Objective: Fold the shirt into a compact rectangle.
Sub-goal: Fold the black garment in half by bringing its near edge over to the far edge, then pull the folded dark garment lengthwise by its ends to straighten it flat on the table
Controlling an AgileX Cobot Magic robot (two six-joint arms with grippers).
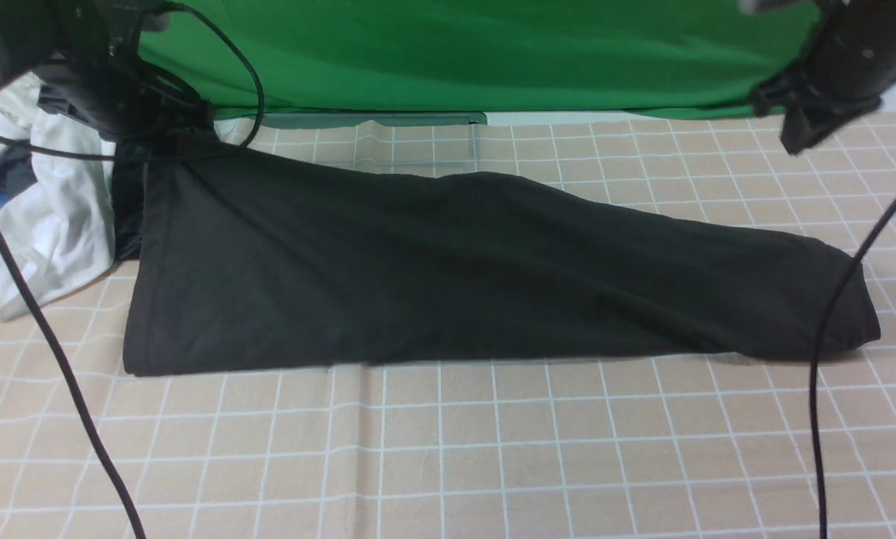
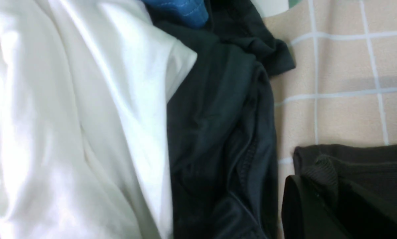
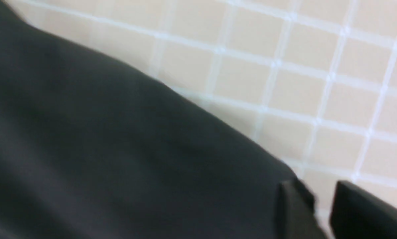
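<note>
A beige tablecloth [image 1: 492, 449] with a white grid covers the table, and a green backdrop [image 1: 455, 52] hangs along its far edge; the shirt [image 1: 455, 277] lies across the middle as 1 long dark band, broad at its left end and narrowing toward its right end, where it bunches; a crumpled white garment [image 1: 58, 217] lies at the far left, a little apart from the shirt's left end; a dark grey-teal garment [image 2: 218, 132] lies between the white one and the shirt, with a scrap of blue fabric [image 2: 181, 10] beside it; 2 black cables [image 1: 51, 344] hang across the near view, 1 on each side; the left gripper [image 2: 324, 189] is pinched on the ribbed edge at the shirt's far-left corner; the right gripper [image 3: 321, 196] hangs at the far right, its jaws apart with bare tablecloth showing between them, just beside the shirt's edge and holding nothing.
</note>
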